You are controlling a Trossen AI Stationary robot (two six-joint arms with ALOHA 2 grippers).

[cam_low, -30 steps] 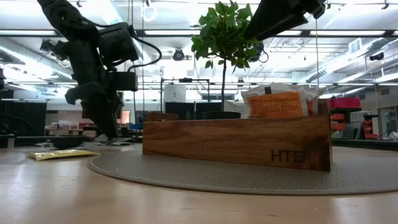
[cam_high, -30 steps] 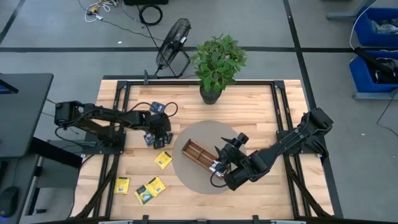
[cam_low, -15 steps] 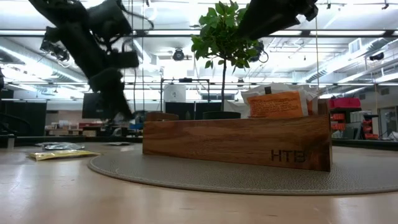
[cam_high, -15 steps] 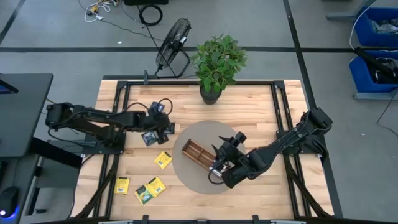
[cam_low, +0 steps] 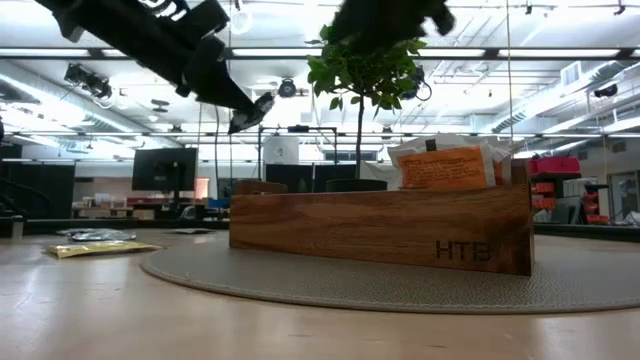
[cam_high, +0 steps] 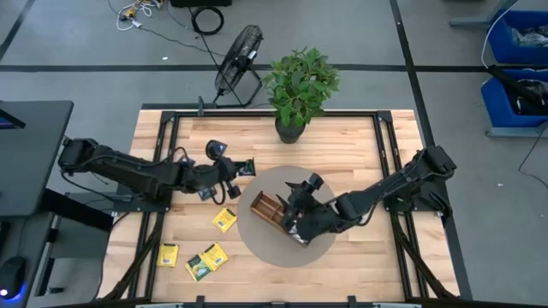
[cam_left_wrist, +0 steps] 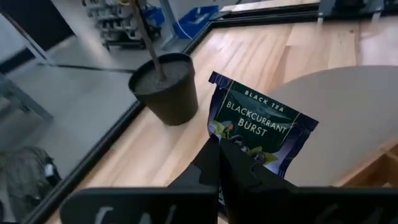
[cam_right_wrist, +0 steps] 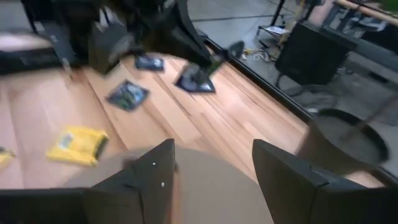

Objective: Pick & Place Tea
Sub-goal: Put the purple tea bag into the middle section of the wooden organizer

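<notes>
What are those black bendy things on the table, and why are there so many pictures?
They are two robot arms. One camera looks down from above, one sits at table height, and one rides on each arm's wrist. The left gripper has shut its jaws on a dark tea bag labelled Blackcurrant Burst and holds it in the air. The right gripper, jaws open and empty, hovers over the wooden tray, which sits on a round grey mat. More tea bags, like a yellow one, lie on the wooden table beside a potted plant.

sachet: navy, green leaves | tray: brown | mat: grey
</notes>
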